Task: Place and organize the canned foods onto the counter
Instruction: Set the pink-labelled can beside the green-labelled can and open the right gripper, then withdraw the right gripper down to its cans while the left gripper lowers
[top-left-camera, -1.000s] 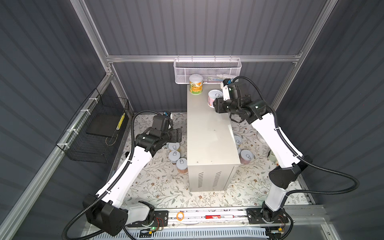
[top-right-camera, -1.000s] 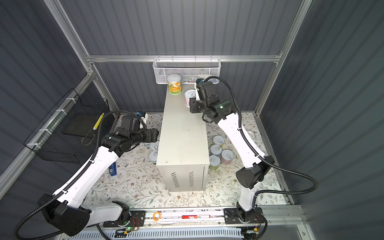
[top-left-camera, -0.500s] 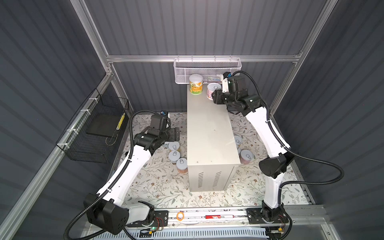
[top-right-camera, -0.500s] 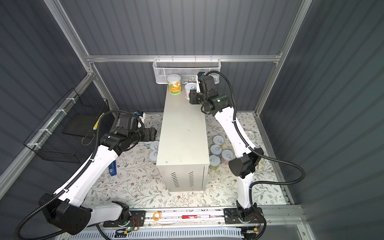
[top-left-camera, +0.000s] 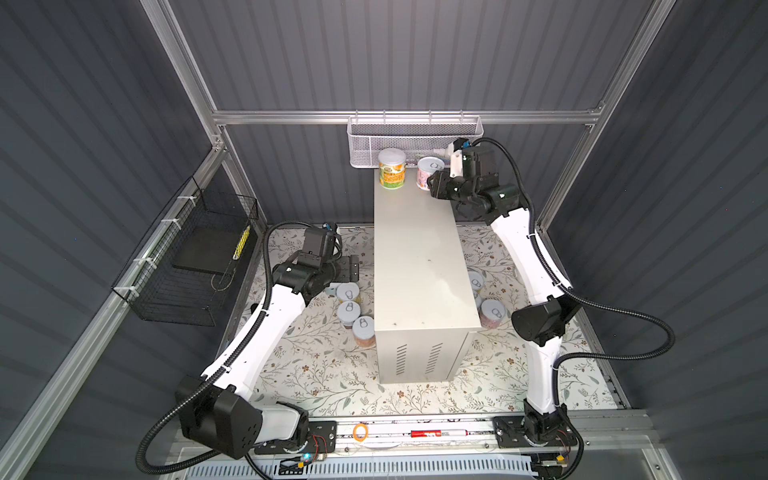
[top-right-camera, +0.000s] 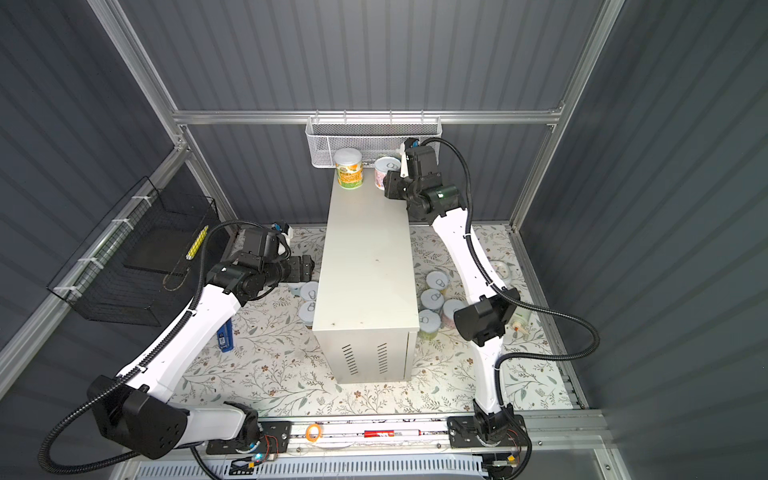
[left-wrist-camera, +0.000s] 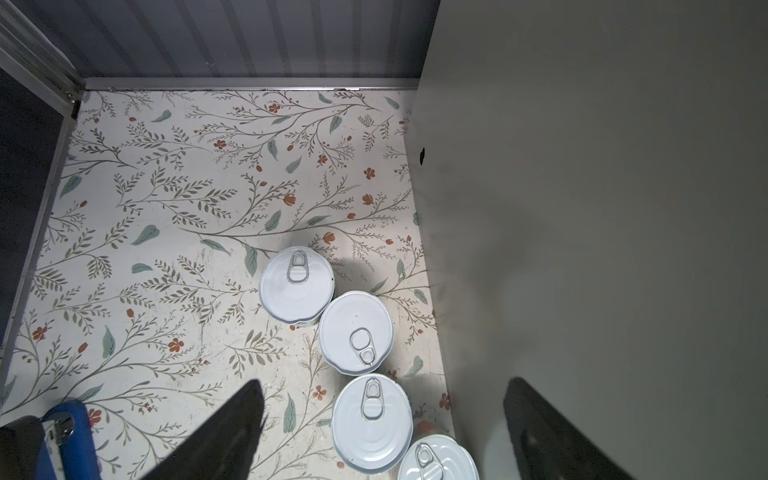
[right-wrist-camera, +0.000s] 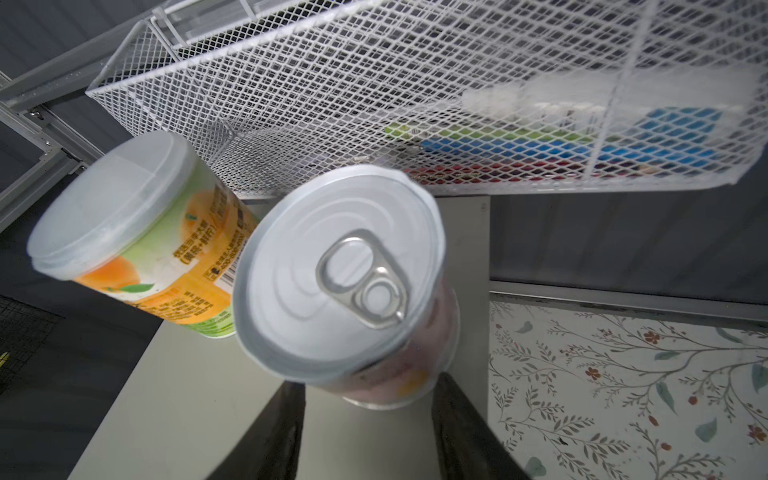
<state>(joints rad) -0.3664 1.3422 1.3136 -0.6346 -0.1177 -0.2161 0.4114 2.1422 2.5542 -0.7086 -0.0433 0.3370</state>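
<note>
A black wire basket hangs on the left wall, and a blue stapler lies on the floral mat beside the left arm. The left gripper hovers well above the mat with its jaws spread wide and nothing between them. Below it, a row of four cans with pull-tab lids stands on the mat against the left side of the counter.

On the counter's far end, an orange-labelled can with a plastic cap stands upright below the white mesh basket. Just beside it is the pink-labelled can, slightly tilted. The right gripper pinches its lower body between both fingers. Whether its base rests on the top I cannot tell. Four more cans cluster on the mat to the counter's right, near the right arm's elbow.
</note>
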